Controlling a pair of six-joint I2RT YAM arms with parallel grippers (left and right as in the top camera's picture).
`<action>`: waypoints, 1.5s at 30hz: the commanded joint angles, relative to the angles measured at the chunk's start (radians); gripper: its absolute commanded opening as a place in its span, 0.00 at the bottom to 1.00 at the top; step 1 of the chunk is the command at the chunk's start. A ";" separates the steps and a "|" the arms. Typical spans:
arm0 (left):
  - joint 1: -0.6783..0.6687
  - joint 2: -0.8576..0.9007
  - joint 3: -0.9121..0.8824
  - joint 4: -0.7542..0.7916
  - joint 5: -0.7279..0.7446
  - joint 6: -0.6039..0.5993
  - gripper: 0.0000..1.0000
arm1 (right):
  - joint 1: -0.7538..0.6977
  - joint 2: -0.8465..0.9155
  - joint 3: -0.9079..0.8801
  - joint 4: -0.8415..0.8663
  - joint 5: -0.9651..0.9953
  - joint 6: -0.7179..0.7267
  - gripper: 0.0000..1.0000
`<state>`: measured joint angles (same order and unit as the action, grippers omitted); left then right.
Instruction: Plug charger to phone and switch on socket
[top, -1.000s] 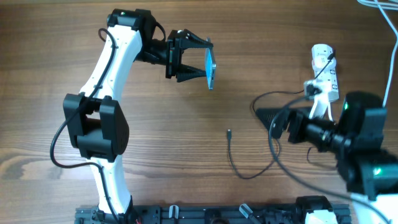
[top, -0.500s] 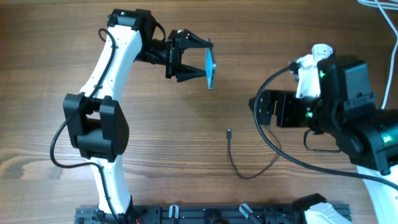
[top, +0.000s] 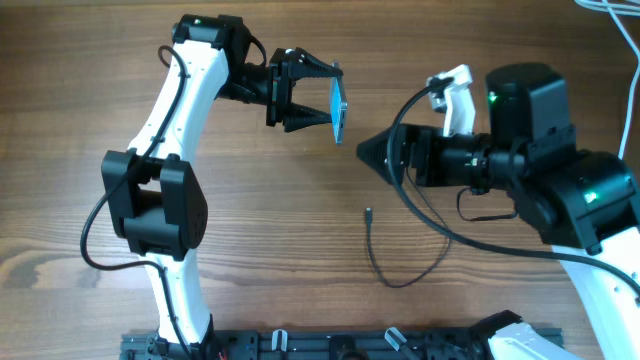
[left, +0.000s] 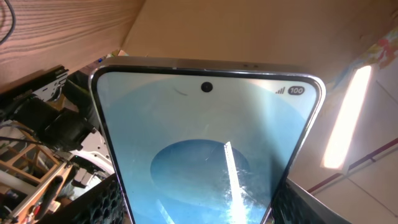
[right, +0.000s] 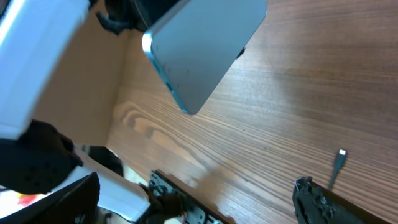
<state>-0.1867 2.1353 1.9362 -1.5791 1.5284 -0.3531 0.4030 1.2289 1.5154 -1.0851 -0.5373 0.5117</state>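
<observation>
1. On the table (top: 300, 230), just toward the rig's base from the right claw (top: 368, 154), lies the free end of the charger (top: 369, 213). Its last stretch runs toward and away from the base, then the cable curls off under the right arm
2. Right claw stands wide with nothing in it. The right wrist view puts the connector (right: 339, 158) just beside the right finger, so the right arm is much the nearer
3. Left claw (top: 330, 98) is clamped on the phone (top: 339, 112), which is held up off the table. From overhead it shows edge-on as a thin teal strip, near the right claw but apart. Its grey back (right: 205, 50) faces that claw
4. Left wrist view: the camera-hole end points away from the fingers. The port end faces up, visible from overhead
5. Socket hidden, presumably beneath the right arm; switching not yet done
6. Wood-grain table has free room all round the connector. Likely next: move to the phone and grip it with the right claw
</observation>
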 joint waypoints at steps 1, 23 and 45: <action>0.006 -0.039 0.003 -0.004 0.048 0.005 0.68 | 0.076 0.010 0.026 0.002 0.139 -0.010 1.00; 0.006 -0.039 0.003 0.031 0.048 -0.027 0.70 | 0.409 0.415 0.332 0.037 0.977 0.173 0.75; 0.006 -0.039 0.003 0.029 0.047 -0.052 0.71 | 0.409 0.415 0.332 0.020 0.922 0.198 0.17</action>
<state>-0.1867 2.1349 1.9362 -1.5452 1.5284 -0.4023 0.8093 1.6291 1.8221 -1.0615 0.4004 0.6991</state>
